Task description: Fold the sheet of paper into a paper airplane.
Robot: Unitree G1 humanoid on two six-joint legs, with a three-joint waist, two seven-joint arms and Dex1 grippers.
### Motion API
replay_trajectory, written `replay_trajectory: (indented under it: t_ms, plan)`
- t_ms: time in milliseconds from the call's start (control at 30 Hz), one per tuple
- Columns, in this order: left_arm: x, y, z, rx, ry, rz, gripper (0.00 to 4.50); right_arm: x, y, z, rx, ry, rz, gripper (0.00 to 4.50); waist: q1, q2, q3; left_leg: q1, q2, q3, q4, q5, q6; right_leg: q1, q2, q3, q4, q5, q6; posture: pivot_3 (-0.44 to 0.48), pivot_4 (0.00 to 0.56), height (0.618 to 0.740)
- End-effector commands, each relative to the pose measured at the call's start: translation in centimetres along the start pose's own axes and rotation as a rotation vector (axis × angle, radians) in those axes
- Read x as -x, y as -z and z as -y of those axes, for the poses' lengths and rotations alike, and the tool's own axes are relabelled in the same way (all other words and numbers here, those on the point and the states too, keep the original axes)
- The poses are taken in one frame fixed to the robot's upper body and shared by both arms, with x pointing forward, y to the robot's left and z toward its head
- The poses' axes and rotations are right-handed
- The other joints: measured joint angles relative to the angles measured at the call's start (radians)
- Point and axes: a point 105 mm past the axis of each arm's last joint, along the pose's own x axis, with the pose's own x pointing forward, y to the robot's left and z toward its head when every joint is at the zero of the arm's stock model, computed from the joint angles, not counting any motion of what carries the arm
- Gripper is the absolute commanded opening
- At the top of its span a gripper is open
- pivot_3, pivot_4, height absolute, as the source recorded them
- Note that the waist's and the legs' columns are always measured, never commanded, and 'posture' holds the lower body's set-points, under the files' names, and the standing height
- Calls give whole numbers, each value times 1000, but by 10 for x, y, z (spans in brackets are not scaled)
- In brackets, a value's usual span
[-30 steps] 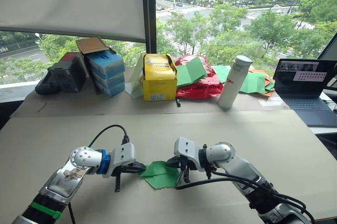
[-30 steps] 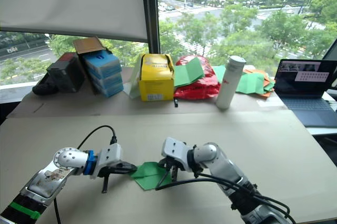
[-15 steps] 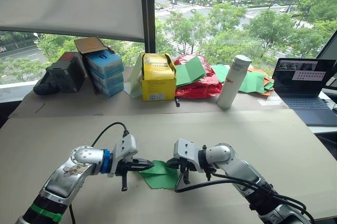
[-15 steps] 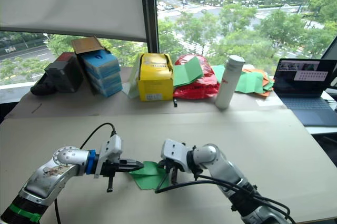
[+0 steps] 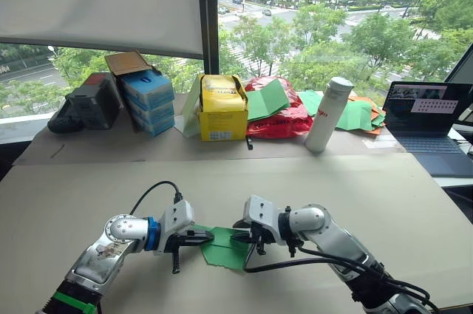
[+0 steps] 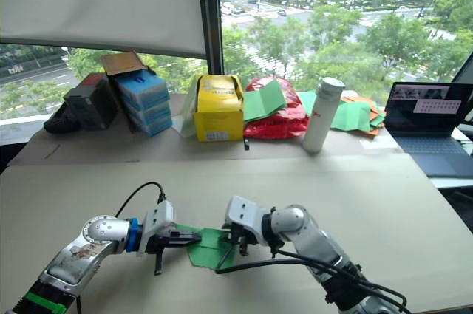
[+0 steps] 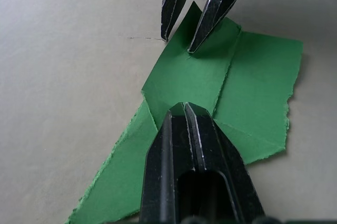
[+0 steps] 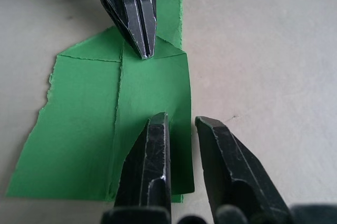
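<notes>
A broad beige table (image 5: pixel 384 203) fills the lower half of the head views, and behind it big windows look out on green trees, with a white blind (image 5: pixel 100 0) drawn over the upper left. Along the far edge sit a stack of blue boxes (image 5: pixel 148 100), a yellow box (image 5: pixel 223 107), a red plastic bag (image 5: pixel 284 118), a white bottle (image 5: pixel 329 114), a heap of green and orange sheets (image 5: pixel 358 114) and, at right, an open laptop (image 5: pixel 429 118). Low and centre in frame lies the sheet of paper (image 5: pixel 225 246), flat on the table, partly folded with creases showing, its long axis running from lower left to upper right in the left wrist view and narrowing to a torn point at lower left. The left gripper (image 7: pixel 184 107) presses down on it, fingers pinched together, clamping nothing. The right gripper (image 8: pixel 181 121) faces it from the opposite edge, fingers slightly parted, one tip on the paper and the other on the table just beside it.
</notes>
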Motion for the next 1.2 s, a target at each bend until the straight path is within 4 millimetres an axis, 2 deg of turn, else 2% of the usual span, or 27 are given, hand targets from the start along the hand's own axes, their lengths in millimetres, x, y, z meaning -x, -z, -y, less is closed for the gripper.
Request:
replay_trajectory:
  t_ms: [33, 167, 233, 400, 767, 833, 1067, 1200]
  plan:
    - [-4, 20, 7, 52, 14, -68, 0, 14, -43, 3, 20, 22, 153, 2242, 1, 0, 0, 0, 0, 0, -1, 0, 0, 0, 0, 0, 0, 0, 0, 0, 150, 740]
    - [-4, 20, 7, 51, 13, -71, 0, 16, -56, -1, 55, 10, 187, 2242, 1, 0, 0, 2, 0, 0, -3, 0, 0, 0, -1, 0, -1, 0, 0, 0, 150, 740]
    - [-4, 20, 8, 48, 14, -73, 0, 11, -52, -6, 77, -12, 155, 1690, 1, 0, 0, 2, 0, 0, -4, 0, -1, 0, -1, 0, -1, 0, 0, 0, 150, 740]
    - [-3, 19, 6, 42, 10, -74, 0, -8, -21, -16, 97, -43, 26, 63, 0, 0, 0, 2, -1, 0, -5, 1, -1, 0, -1, 0, -1, 0, -1, 0, 150, 740]
    - [-1, 20, 8, 39, 4, -80, 0, -17, -1, -21, 83, -47, -31, 20, 0, 0, 0, 2, -1, 0, -5, 1, -1, 0, -1, 0, -1, 0, -1, 0, 150, 740]
    - [-1, 20, 7, 38, -1, -81, 0, -17, 15, -24, 55, -61, -104, 20, 0, 0, 0, 2, -1, 0, -5, 1, -1, 0, 0, 0, -1, 0, -1, 0, 150, 740]
    - [0, 21, 6, 31, -9, -85, 0, -10, 46, -24, 16, -41, -222, 20, 1, 0, -1, 5, -1, 0, -6, 1, -1, 2, 0, -1, -2, 0, -1, 0, 150, 740]
    - [0, 21, 6, 26, -9, -90, 0, -3, 53, -28, 8, -43, -240, 20, 5, 0, -1, 9, -1, 0, -7, 1, -1, 3, 0, -1, -4, 0, -1, 0, 150, 740]
